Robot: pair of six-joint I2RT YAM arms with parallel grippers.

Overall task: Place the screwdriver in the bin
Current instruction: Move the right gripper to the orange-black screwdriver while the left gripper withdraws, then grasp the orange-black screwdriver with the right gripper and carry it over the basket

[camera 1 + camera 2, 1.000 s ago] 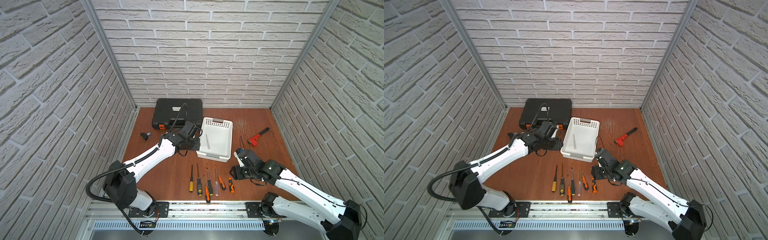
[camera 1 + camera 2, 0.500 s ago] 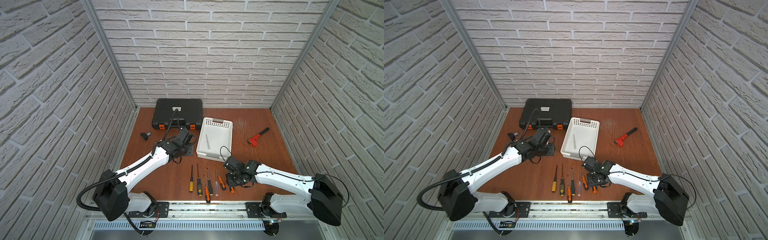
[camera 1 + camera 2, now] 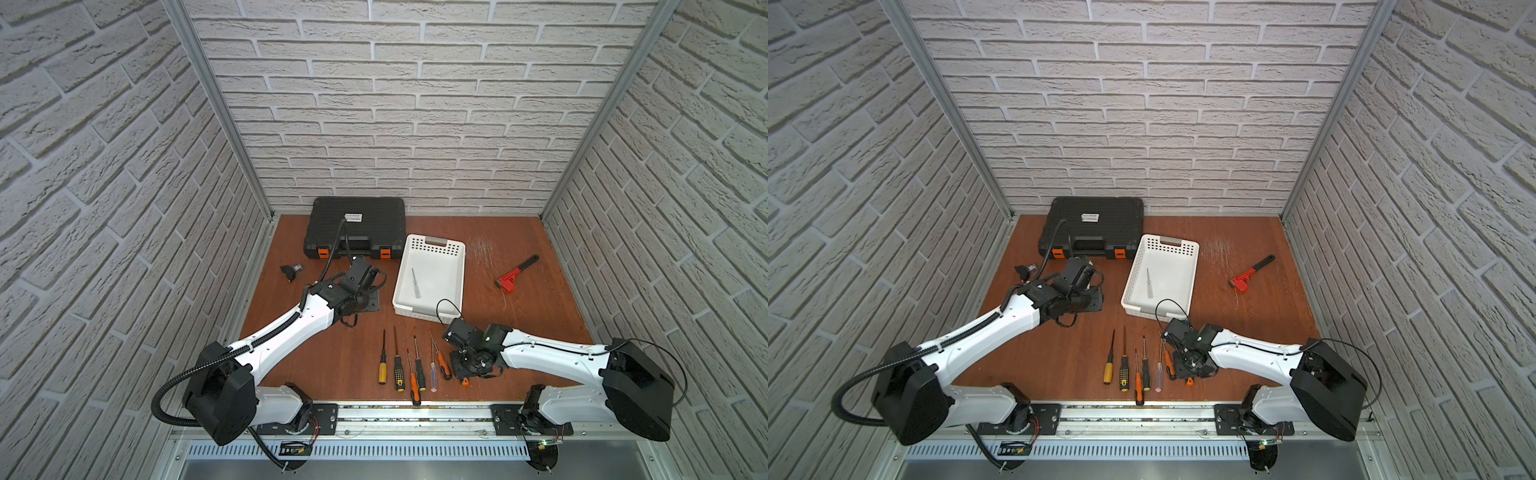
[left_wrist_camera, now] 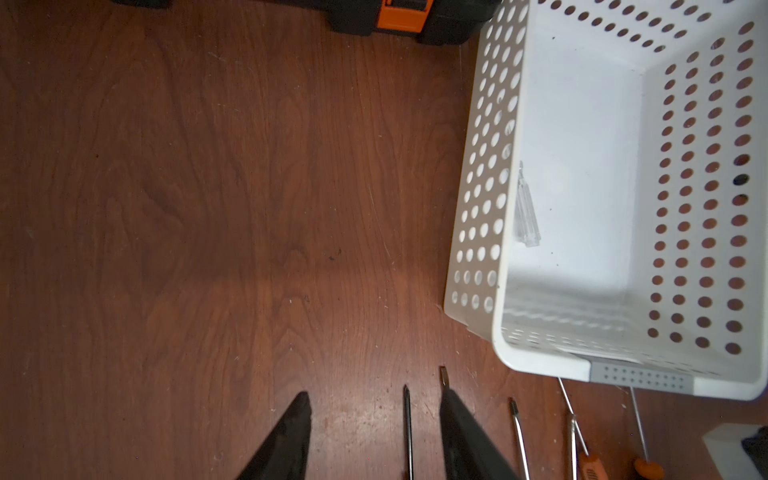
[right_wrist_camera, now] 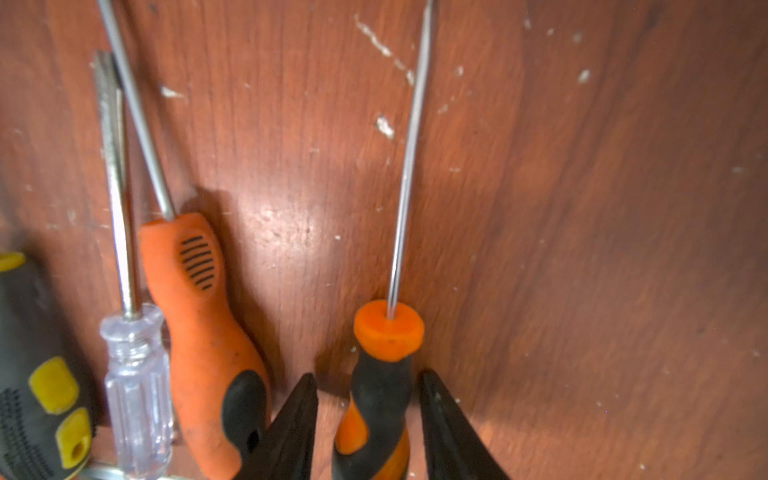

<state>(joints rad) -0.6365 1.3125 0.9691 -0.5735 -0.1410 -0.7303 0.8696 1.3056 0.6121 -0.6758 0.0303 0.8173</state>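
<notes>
**Right fingers (image 5: pixel 291 436) straddle the screwdriver (image 5: pixel 384 386) in front of the bin (image 3: pixel 432 248)**

The screwdriver has a black handle with orange bands and an orange collar. It lies on the brown worktop (image 3: pixel 332 353) at the right end of a row of loose screwdrivers, near the front rail and outside the bin. In the right wrist view the two black fingers stand parted, one on each side of its handle. A narrow strip of worktop shows between one finger and the handle, and the other finger sits right at the handle's edge, so no firm grip is visible. The thin shaft points away from the fingers. In both top views the right arm's wrist covers most of the tool, and only its orange butt end shows.

Just beside it lie an orange-handled screwdriver (image 5: pixel 199 332) and a clear-handled one (image 5: pixel 133 374), their shafts close together.

The white perforated bin stands behind the row, mid-worktop, with a small clear screwdriver (image 3: pixel 415 282) lying on its floor.

The left fingers (image 4: pixel 286 436) are spread and empty, hovering over bare worktop to the left of the bin. A black toolcase (image 3: pixel 357 224) sits at the back wall. A red pipe wrench (image 3: pixel 515 276) lies to the right of the bin, well apart from it.
</notes>
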